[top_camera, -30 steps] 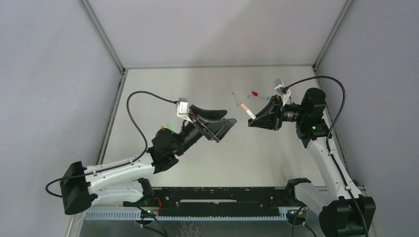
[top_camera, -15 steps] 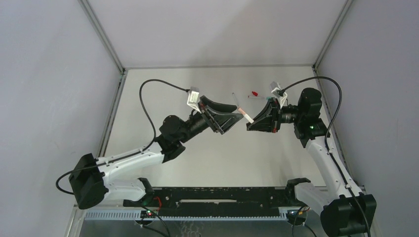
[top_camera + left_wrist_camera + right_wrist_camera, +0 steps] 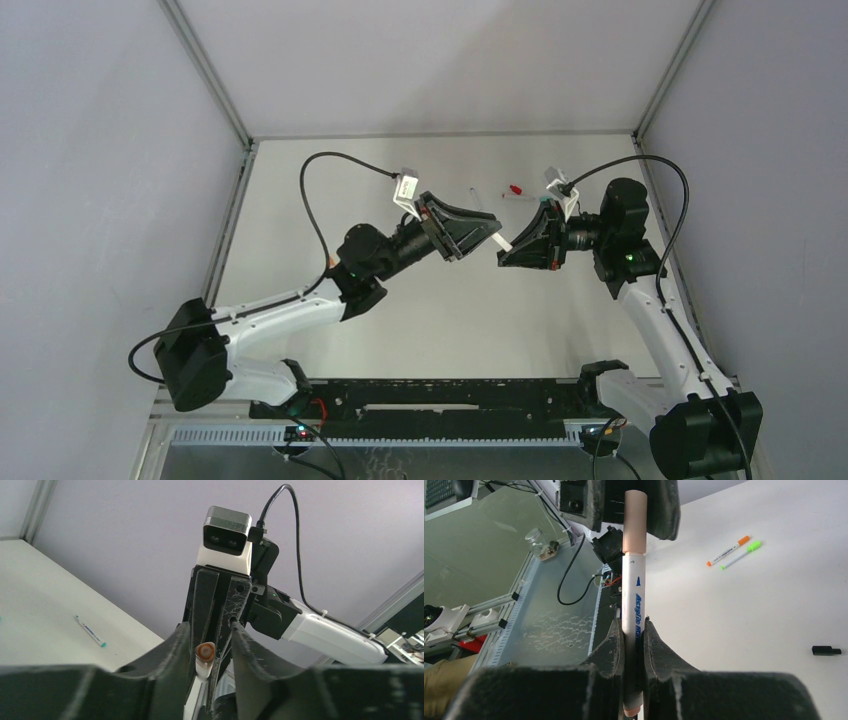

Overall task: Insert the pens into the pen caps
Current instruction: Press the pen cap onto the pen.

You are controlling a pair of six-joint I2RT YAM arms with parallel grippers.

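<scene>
Holding a white-barrelled pen (image 3: 634,595) pinched in our right gripper (image 3: 634,630) above the tabletop (image 3: 420,310), we point its peach end (image 3: 204,651) between the fingers of our left gripper (image 3: 209,628). We cannot tell whether they press it. An orange-capped pen (image 3: 728,551), a green-capped pen (image 3: 741,554) and a black cap (image 3: 826,650) lie below.

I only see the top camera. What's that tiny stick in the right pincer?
Observer: A white marker pen with blue lettering; the right pincer is shut on its barrel.
Operator: Does the other pincer have it too?
Observer: Its peach end sits between the open fingers of the left pincer; I can't tell if they touch.
Operator: Any caps on the table?
Observer: The right wrist camera shows one black cap lying there.
</scene>
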